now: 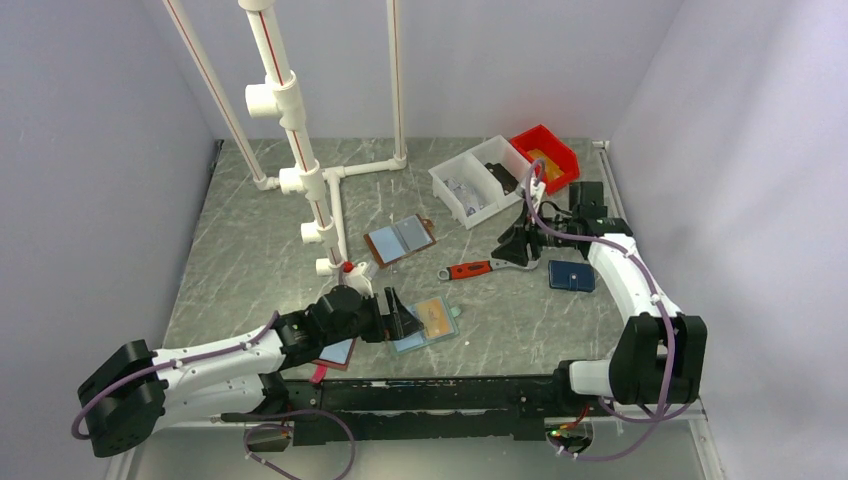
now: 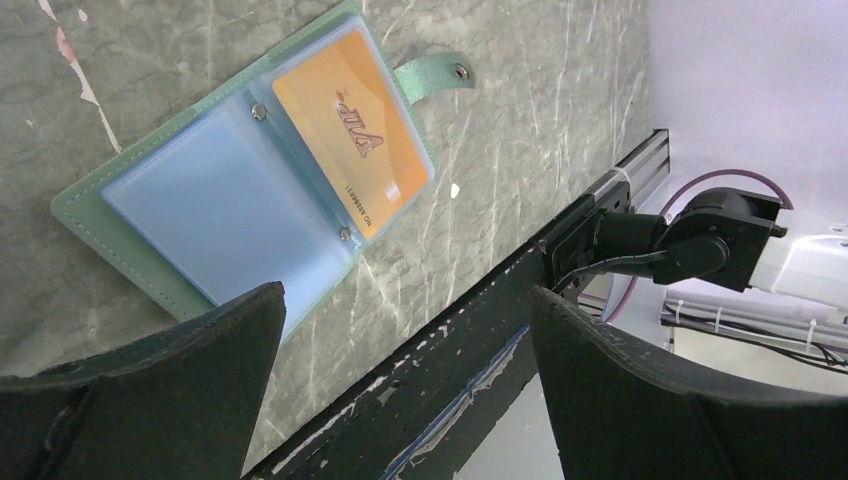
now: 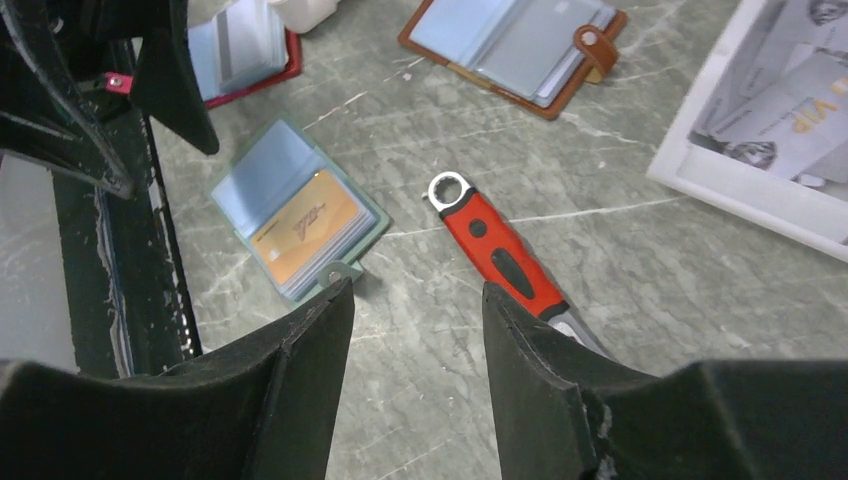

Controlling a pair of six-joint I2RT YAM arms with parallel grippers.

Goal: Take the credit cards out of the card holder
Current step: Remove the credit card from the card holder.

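Observation:
The card holder (image 1: 428,328) lies open and flat near the table's front edge, with mint-green edges and blue-grey panels. It also shows in the left wrist view (image 2: 215,215) and the right wrist view (image 3: 262,180). A tan-orange credit card (image 2: 355,130) sits in a sleeve of its right panel (image 3: 305,225). No dark brown card shows. My left gripper (image 1: 400,322) is open and empty (image 2: 405,300), just beside the holder's near-left corner. My right gripper (image 1: 515,250) is open and empty (image 3: 418,290), hovering to the right of the holder, next to the wrench.
A red-handled wrench (image 1: 470,269) (image 3: 500,260) lies between the holder and my right gripper. A brown-edged folder (image 1: 400,238) lies behind, a maroon-edged one (image 1: 335,352) under my left arm. A blue case (image 1: 571,275), white bin (image 1: 480,180), red bin (image 1: 545,155) and pipe frame (image 1: 300,180) stand around.

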